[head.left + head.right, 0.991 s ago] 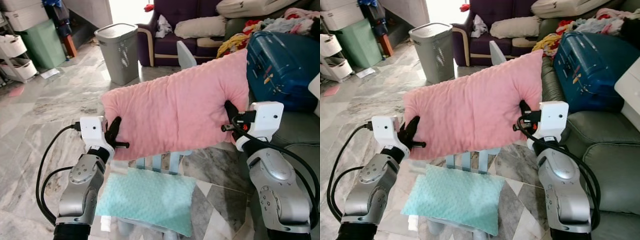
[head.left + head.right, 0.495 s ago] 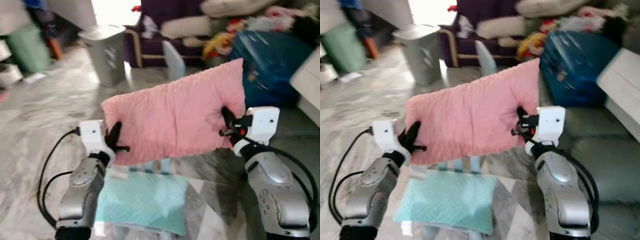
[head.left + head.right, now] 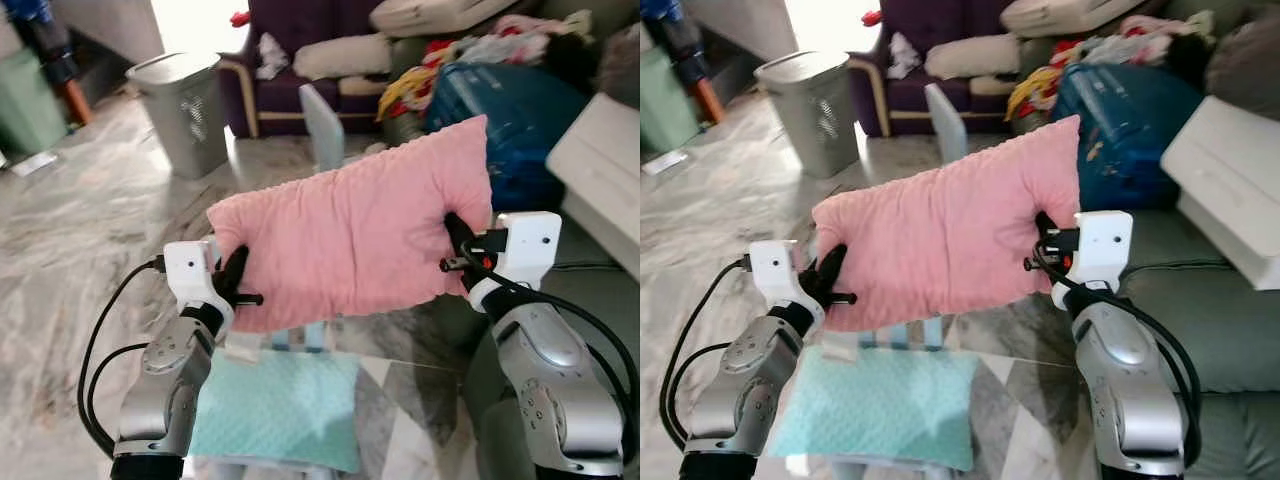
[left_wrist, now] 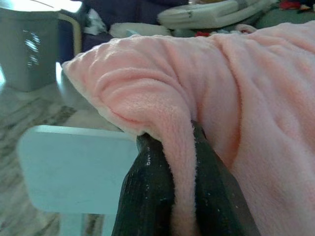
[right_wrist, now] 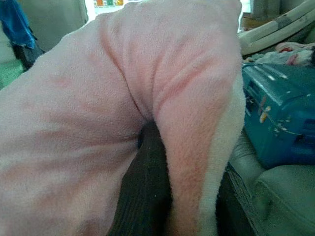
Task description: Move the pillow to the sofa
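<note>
Currently both claws are pinching the pink pillow by its short ends: left gripper clamped on a fold of fleece at the left edge, right gripper clamped on the right edge, a narrow ridge of fabric squeezed between each pair of fingers. Pillow is hanging stretched in the air between the two arms, tilted up toward the right, above a pale blue chair with a teal pillow lying on its seat.

Risks, as judgement: both grips are taking only thin fabric folds, so fleece could be slipping out if the arms are pulling apart or swinging; the sagging lower edge could be catching the chair back.

Grey-green sofa is sitting to the right, and a blue suitcase and a white box are crowding it, leaving little landing room. Grey laundry basket standing on the marble floor, contents not visible. Purple armchair holding a cream cushion and clothes.
</note>
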